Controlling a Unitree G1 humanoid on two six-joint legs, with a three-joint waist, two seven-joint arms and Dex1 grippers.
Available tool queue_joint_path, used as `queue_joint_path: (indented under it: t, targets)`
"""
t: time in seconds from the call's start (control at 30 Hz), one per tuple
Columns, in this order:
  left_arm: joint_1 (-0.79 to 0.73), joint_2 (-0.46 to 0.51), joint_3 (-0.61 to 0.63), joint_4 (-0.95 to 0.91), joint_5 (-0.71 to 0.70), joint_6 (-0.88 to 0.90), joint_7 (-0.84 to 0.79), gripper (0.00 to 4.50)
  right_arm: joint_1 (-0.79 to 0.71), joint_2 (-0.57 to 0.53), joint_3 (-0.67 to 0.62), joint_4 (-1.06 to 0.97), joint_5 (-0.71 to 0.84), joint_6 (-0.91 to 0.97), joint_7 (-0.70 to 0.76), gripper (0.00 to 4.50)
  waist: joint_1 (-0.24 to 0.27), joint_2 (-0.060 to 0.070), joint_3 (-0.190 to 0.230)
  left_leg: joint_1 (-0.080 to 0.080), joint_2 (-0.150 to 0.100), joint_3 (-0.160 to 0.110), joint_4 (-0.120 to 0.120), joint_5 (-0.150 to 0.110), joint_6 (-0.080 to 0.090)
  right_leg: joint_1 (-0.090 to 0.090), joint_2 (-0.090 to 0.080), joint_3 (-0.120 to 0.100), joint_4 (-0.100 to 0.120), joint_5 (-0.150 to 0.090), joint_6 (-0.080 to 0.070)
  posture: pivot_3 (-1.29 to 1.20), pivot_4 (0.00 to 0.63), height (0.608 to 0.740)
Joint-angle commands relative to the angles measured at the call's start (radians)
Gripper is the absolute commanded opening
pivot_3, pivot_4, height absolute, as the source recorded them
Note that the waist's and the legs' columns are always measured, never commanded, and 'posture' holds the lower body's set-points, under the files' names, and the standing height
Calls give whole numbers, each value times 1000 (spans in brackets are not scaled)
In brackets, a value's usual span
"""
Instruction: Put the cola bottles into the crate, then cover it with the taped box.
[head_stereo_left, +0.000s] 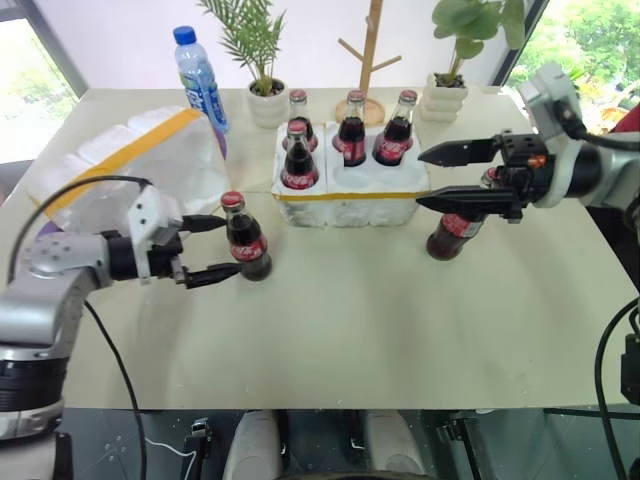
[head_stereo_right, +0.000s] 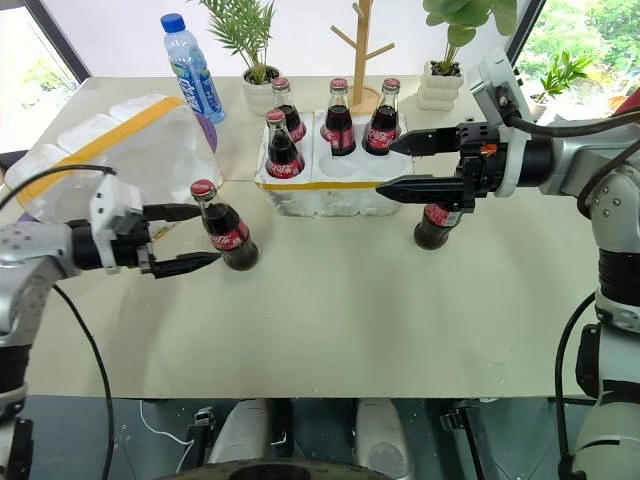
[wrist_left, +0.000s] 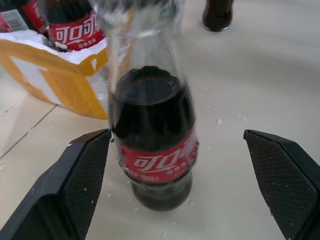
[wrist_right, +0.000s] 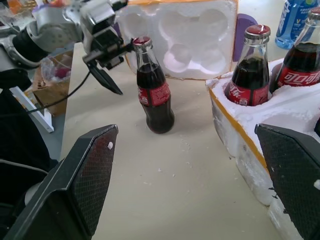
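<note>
Glass cola bottle (head_stereo_left: 246, 243) sits between wide-apart left end effector (head_stereo_left: 208, 250) fingers: heavy, slick, breakable; grab the labelled belly. Right end effector (head_stereo_left: 432, 178) is also spread, empty.

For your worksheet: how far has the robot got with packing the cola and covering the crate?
Done: four bottles stand in the crate. In hand: none; the open left gripper flanks one bottle on the table. Left: that bottle, another beside the open right gripper, then the taped box.
</note>
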Motion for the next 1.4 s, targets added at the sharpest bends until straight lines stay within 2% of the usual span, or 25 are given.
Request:
queue_joint_path:
  t: [0.03, 0.17, 0.27, 0.33, 0.37, 0.47, 0.57, 0.67, 0.93, 1.07, 1.13, 1.23, 1.4]
  targets:
    - [-27, -27, -24, 18, 30, -47, 49, 4441, -20, -17, -42, -49, 30, 9, 7, 4500, 0, 0, 0, 0, 0, 0, 0, 0, 0, 0, 0, 0, 0, 0, 0, 0, 150, 740]
    - [-24, -52, -47, 45, 55, -79, 82, 4441, -14, -16, -56, -66, 44, 23, -4, 4500, -1, 0, 0, 0, 0, 0, 0, 0, 0, 0, 0, 0, 0, 0, 0, 0, 150, 740]
    - [-31, -77, -52, 66, 66, -94, 122, 3655, -3, -13, -65, -77, 49, 27, -16, 4500, 0, 0, 0, 0, 0, 0, 0, 0, 0, 0, 0, 0, 0, 0, 0, 0, 150, 740]
    - [-26, -88, -53, 57, 59, -100, 123, 2724, 6, -12, -71, -86, 53, 30, -24, 4500, 0, 0, 0, 0, 0, 0, 0, 0, 0, 0, 0, 0, 0, 0, 0, 0, 150, 740]
    - [-23, -87, -51, 40, 42, -85, 114, 2623, 10, -12, -76, -90, 56, 33, -27, 4500, 0, 0, 0, 0, 0, 0, 0, 0, 0, 0, 0, 0, 0, 0, 0, 0, 150, 740]
    - [-31, -74, -31, -17, -51, 5, 76, 2633, 20, -15, -83, -94, 63, 37, -34, 4500, 1, 0, 0, 0, 0, 0, 0, 0, 0, 0, 0, 0, 0, 0, 0, 0, 150, 740]
    - [-113, -69, -22, -74, -188, 148, 47, 2633, 25, -15, -82, -92, 61, 35, -38, 4500, 2, -1, 0, 0, 0, 0, 0, 0, 0, 0, -1, 0, 0, 0, 0, 0, 150, 740]
    - [-231, -118, -53, -68, -208, 199, 90, 2633, 24, -8, -81, -91, 62, 34, -48, 4500, 13, -1, 1, -1, 0, -1, 0, 0, 0, 0, -1, -1, 0, 0, 0, 0, 150, 740]
    - [-517, -374, -160, 110, -96, 140, 288, 2633, 51, -7, -102, -124, 84, 53, -80, 4500, 21, -2, 0, -1, -1, -1, 1, 0, 0, 1, 0, 0, -1, 0, 1, 0, 150, 740]
    - [-609, -459, -215, 219, 7, 107, 388, 2633, 66, -7, -123, -140, 102, 69, -106, 4500, 20, -2, 0, -1, -1, -1, 1, 0, 0, 0, 1, 0, -1, 0, 1, 0, 150, 740]
    - [-643, -502, -230, 263, 69, 93, 476, 2633, 77, -7, -133, -151, 111, 76, -118, 4500, 23, -2, 0, -1, -1, -1, 1, 0, 0, 0, 1, 0, -1, 0, 1, 0, 150, 740]
    - [-680, -608, -179, 287, 75, 133, 645, 2633, 105, -7, -149, -169, 122, 83, -139, 4500, 23, -2, 0, -1, -1, -1, 1, 0, 0, 1, 0, 0, -1, 0, 1, 0, 150, 740]
    - [-681, -675, -191, 295, 151, 146, 793, 2633, 136, -5, -166, -183, 133, 85, -169, 4500, 19, -2, 1, -1, -1, -1, 0, 0, 0, 0, 1, 0, -2, 0, 1, 0, 150, 740]
